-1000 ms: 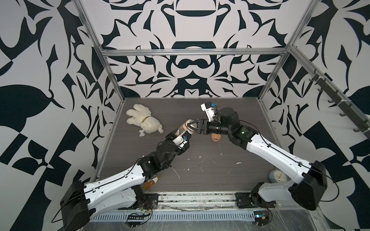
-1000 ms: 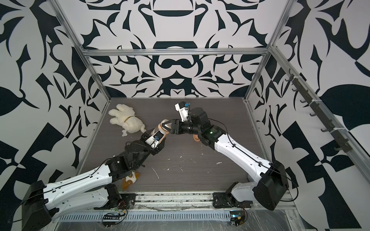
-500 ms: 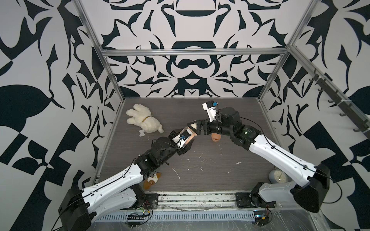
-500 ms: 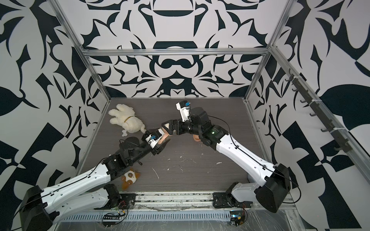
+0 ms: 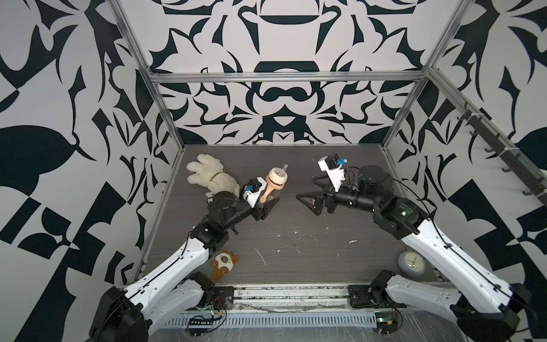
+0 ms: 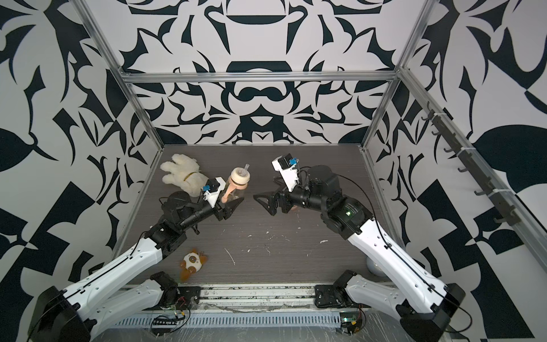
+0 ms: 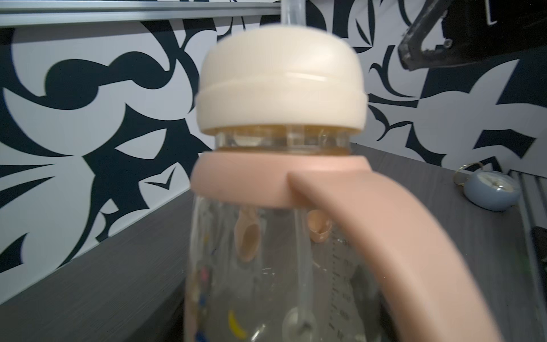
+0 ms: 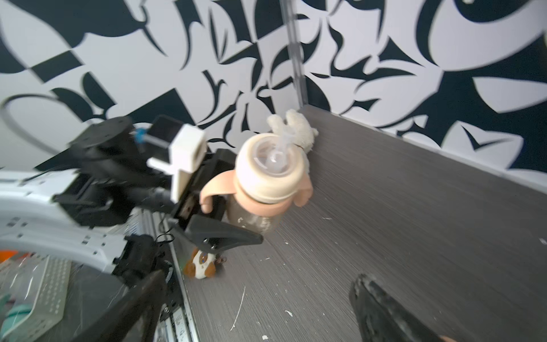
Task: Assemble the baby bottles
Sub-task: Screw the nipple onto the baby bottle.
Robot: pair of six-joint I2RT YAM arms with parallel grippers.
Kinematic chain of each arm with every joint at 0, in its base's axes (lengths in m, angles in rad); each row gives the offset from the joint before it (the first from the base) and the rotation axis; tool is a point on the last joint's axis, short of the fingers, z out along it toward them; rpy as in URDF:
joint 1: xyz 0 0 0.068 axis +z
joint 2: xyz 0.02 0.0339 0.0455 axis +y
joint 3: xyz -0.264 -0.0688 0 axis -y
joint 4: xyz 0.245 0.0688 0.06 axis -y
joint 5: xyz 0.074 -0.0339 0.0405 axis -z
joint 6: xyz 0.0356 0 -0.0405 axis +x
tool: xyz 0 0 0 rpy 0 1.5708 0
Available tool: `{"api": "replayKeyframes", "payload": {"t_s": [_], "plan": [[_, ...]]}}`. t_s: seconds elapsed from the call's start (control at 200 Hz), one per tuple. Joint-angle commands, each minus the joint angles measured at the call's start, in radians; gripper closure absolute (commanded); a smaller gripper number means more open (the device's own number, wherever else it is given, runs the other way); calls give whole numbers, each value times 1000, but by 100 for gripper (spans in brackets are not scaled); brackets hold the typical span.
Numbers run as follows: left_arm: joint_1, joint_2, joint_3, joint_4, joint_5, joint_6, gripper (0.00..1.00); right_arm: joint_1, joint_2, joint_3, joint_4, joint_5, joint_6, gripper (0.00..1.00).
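**Left tool (image 5: 271,199) clamps the bottle body (image 7: 266,281); right tool (image 5: 305,188) stands agape**

Left tool's jaws close low on the clear amber-tinted bottle body, left of centre in both top views. The bottle stands upright; whether its base touches the bench (image 5: 296,251) I cannot tell. Round its neck sits the peach two-handle ring (image 7: 251,180), handles hanging down. Above it, with a band of bare neck between, sits the cream round collar (image 7: 281,86), its thin straw (image 5: 285,167) poking up.

Right tool faces the bottle from right of centre, well apart, jaws spread wide and empty. Under its wrist a sliver of the peach dome cap (image 6: 292,208) shows.

Just beyond the bottle, toward the upper left, lies a cream plush animal (image 5: 207,174). A brown-and-white plush toy (image 5: 223,262) lies at the lower left and a pale round clock (image 5: 411,262) at the lower right.
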Motion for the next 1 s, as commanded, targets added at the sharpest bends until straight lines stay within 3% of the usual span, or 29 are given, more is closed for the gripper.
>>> {"api": "replayKeyframes", "payload": {"t_s": [0.0, 0.17, 0.305, 0.77, 0.995], "plan": [[12, -21, 11, 56, 246, -63, 87, 1, -56, -103, 159, -254, -113, 2], [12, -8, 46, 42, 408, -101, 87, 1, 16, -26, 103, -293, -190, 5], [12, -5, 59, 42, 473, -113, 88, -5, 62, 21, 106, -357, -211, 8], [10, -2, 81, 38, 565, -134, 90, -94, 89, 78, 84, -454, -227, 12], [9, 14, 92, 34, 592, -139, 90, -101, 152, 116, 137, -503, -196, 20]]}}
